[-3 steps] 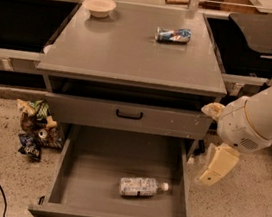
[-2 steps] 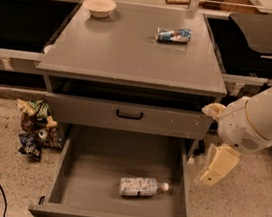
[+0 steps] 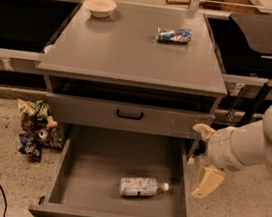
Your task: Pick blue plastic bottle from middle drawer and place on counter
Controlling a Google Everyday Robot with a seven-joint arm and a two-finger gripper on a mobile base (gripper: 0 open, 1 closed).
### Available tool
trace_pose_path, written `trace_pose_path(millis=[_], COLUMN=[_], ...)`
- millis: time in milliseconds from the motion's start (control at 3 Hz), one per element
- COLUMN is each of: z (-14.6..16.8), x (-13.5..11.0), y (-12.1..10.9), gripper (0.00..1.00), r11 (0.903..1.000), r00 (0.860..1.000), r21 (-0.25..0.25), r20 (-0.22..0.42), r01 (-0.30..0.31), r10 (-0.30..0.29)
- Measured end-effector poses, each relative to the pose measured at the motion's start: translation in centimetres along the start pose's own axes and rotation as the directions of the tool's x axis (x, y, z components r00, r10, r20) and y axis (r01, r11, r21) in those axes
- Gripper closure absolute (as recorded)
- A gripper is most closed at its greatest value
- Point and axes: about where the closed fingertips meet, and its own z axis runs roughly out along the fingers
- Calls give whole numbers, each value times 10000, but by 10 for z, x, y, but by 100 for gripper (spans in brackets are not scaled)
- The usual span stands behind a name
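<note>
Dropped a little since a second ago, and nothing else shifted: finds the fingers (image 3: pixel 208 181) lower at right of centre frame, with bottle, drawer and top lying as before.

Camera view. Shows those fingers spread wide, one angled up-left, the other hanging down, gripping nothing. Places them outside the right wall of the middle drawer (image 3: pixel 99 156), near it but not over the tray, probably to stay clear of the wall before swinging in from above. Leaves the blue plastic bottle (image 3: pixel 140 187) untouched at lower centre of the frame, flat on its side on the drawer floor, white cap toward the right, nearer the front wall than the back and apart from every wall. Suits a grasp from above across the body, given deep side walls barring a sideways reach. Calls for care too: round and probably light, so likely to roll if nudged by one finger first. Has the drawer pulled well out beneath the grey drawer front (image 3: pixel 129 114) above it, with open air over the bottle. Offers bare room on the counter surface (image 3: pixel 129 49) in the upper middle of the frame, with only a bowl (image 3: pixel 99 7) at upper left and a shiny can (image 3: pixel 174 35) on its side toward upper right, both near the far edge. Puts the task at its approach step: no pick yet, no placing yet.
</note>
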Motion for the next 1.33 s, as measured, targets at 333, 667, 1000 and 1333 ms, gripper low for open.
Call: trace_pose_path(millis=[333, 667, 1000, 1333], z=[59, 113, 176, 176], x=[27, 48, 61, 61], y=[-6, -14, -11, -11], gripper=[0, 0, 0, 0], r11=[9999, 9993, 9921, 9921], r00=[9993, 9975, 9930, 9930], r21=[22, -373, -1185, -1185], r20=[340, 700, 1052, 1051], r01=[164, -6, -406, -406], r10=[-165, 32, 532, 532])
